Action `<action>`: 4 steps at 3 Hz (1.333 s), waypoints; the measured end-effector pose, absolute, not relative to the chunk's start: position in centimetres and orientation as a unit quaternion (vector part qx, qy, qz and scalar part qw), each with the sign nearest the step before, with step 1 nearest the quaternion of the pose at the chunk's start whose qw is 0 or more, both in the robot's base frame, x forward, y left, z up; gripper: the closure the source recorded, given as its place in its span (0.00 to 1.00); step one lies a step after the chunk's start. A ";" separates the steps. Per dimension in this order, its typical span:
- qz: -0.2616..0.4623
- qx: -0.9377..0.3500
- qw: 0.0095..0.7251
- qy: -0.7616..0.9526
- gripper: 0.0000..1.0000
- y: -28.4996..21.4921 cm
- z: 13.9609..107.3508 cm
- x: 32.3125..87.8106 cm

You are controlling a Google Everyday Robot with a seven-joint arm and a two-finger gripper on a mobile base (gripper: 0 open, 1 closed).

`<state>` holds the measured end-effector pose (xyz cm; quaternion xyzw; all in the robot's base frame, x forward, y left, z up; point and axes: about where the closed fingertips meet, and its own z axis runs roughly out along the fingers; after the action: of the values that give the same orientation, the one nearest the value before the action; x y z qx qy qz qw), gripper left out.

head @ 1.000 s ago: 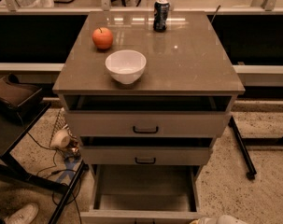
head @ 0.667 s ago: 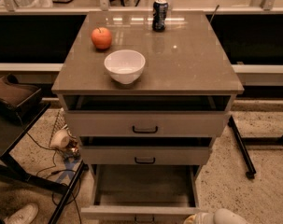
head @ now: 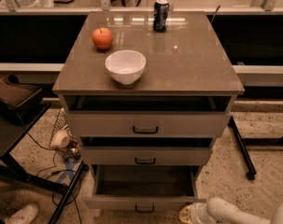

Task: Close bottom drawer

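The bottom drawer is the lowest and narrowest of the cabinet's three grey-beige drawers. It stands pulled far out, its empty inside showing, with a small black bar handle on its low front. My gripper is at the end of the white arm that comes in from the bottom right corner. It sits low, just in front of the drawer front's right end. I cannot tell if it touches the drawer.
On the cabinet top stand a white bowl, an orange-red apple and a dark can. The two upper drawers are slightly open. A dark chair, cables and a shoe are left; a black stand leg is right.
The white arm has come further into view from the bottom right, moving left and up toward the bottom drawer's front. The drawer has moved in a little but is still open.
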<state>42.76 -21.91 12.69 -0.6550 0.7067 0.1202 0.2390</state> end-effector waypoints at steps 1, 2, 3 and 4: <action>0.121 -0.659 0.238 0.703 1.00 -20.9 12.1 43.8; 0.125 -0.670 0.246 0.689 1.00 -19.1 11.8 45.9; 0.117 -0.678 0.258 0.678 1.00 -18.5 11.8 50.5; 0.109 -0.683 0.265 0.672 1.00 -18.2 11.8 53.5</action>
<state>53.54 -18.24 11.76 -0.6831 0.6718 0.1091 0.2647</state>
